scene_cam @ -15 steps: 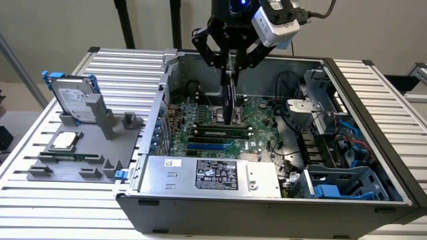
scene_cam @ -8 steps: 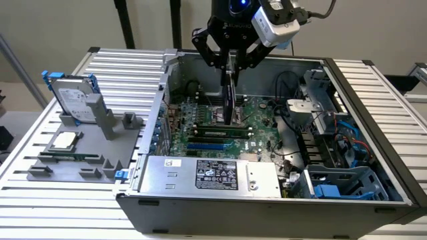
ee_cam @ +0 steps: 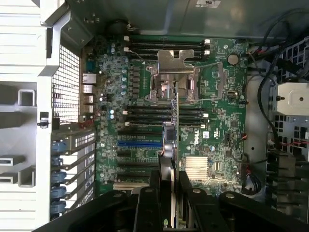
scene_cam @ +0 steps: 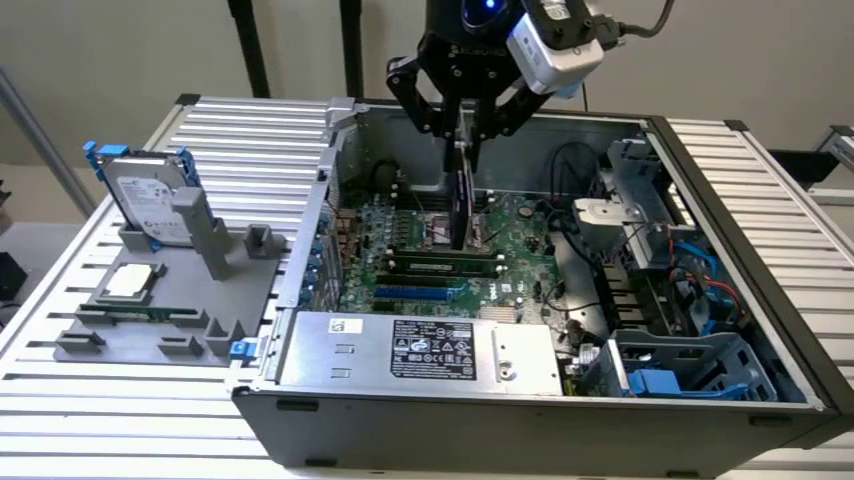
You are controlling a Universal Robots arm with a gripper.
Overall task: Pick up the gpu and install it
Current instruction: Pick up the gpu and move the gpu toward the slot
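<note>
My tool (scene_cam: 463,122) is closed tight on the upper edge of the gpu (scene_cam: 462,200). The card hangs upright directly beneath it, over the motherboard (scene_cam: 521,250) inside the open computer case (scene_cam: 534,430).

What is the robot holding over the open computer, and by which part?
The gripper holds the gpu by its top edge; it hangs upright above the motherboard.
</note>
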